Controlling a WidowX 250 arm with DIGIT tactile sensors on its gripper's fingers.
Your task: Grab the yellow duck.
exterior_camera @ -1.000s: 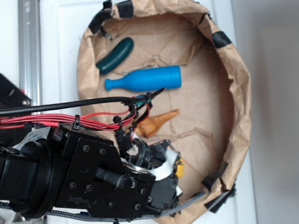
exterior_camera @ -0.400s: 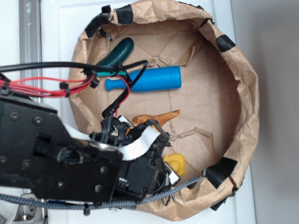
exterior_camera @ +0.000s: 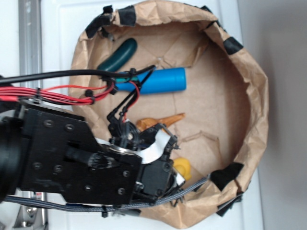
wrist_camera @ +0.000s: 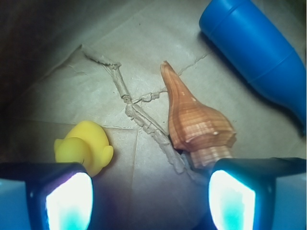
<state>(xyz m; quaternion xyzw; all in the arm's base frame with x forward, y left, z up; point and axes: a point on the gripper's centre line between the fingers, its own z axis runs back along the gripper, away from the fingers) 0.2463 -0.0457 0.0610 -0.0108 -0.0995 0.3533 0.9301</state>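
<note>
The yellow duck (wrist_camera: 85, 147) lies on the brown paper floor at the lower left of the wrist view, just beyond my left fingertip (wrist_camera: 67, 199). My gripper (wrist_camera: 151, 199) is open, its jaws wide apart with bare paper and part of the seashell between them. In the exterior view the duck (exterior_camera: 183, 168) peeks out at the right of the black gripper head (exterior_camera: 158, 167), which covers part of it. The duck sits off to the left of the gap, not between the fingers.
A tan spiral seashell (wrist_camera: 194, 117) lies by my right fingertip. A blue bottle (exterior_camera: 160, 80) and a dark green pickle-shaped toy (exterior_camera: 118, 56) lie further back. All sit inside a round brown paper basin whose crumpled wall (exterior_camera: 249, 120) rises on every side.
The arm has shifted slightly right and down within the basin, covering more of the duck and the blue bottle's neck. The objects themselves have not moved.
</note>
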